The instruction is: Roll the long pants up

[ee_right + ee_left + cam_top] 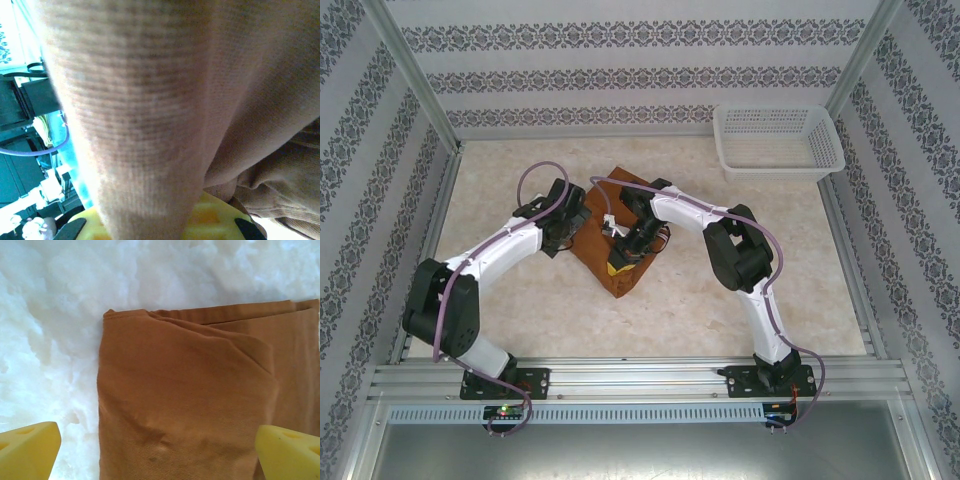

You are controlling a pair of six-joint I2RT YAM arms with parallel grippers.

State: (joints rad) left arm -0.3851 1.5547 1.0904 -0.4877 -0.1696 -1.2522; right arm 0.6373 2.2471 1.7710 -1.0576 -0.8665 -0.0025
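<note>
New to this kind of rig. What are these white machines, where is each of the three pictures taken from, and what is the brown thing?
They are two robot arms, left and right, bolted at the near edge of the table. One picture looks down from above; the other two come from cameras on the wrists. On it lie the long pants, folded into a brown bundle, and a white basket at the far right. The left gripper hangs open over the pants; the right gripper seems shut on a fold of them.
</note>
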